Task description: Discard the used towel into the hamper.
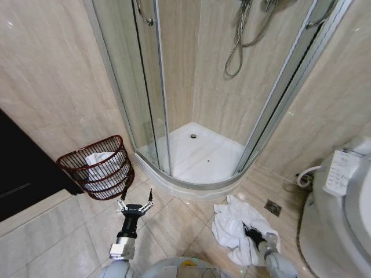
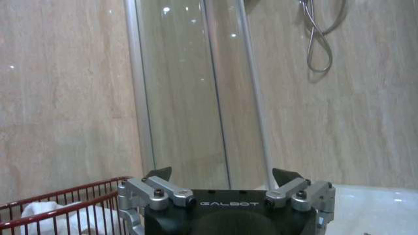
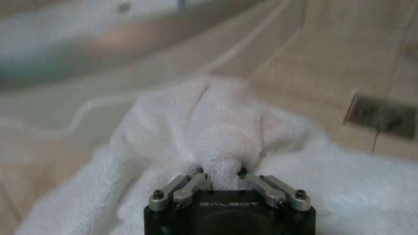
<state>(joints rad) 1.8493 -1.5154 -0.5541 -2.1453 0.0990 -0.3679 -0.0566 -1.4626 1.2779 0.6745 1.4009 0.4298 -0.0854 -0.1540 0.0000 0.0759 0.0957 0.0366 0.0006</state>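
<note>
A crumpled white towel (image 1: 235, 223) lies on the tiled floor in front of the shower, to my right. My right gripper (image 1: 253, 233) is down in it and shut on a pinched fold of the towel (image 3: 222, 147). The hamper (image 1: 98, 168), a dark red wire basket, stands against the wall at the left with white cloth inside; its rim (image 2: 58, 200) shows in the left wrist view. My left gripper (image 1: 135, 204) hovers open just in front of the hamper, its fingers (image 2: 158, 174) spread wide with nothing between them.
The curved glass shower enclosure (image 1: 191, 139) with its raised white tray stands straight ahead. A toilet (image 1: 342, 202) fills the right side. A floor drain (image 1: 273, 207) sits beside the towel. A dark doorway (image 1: 23, 174) stands at the left.
</note>
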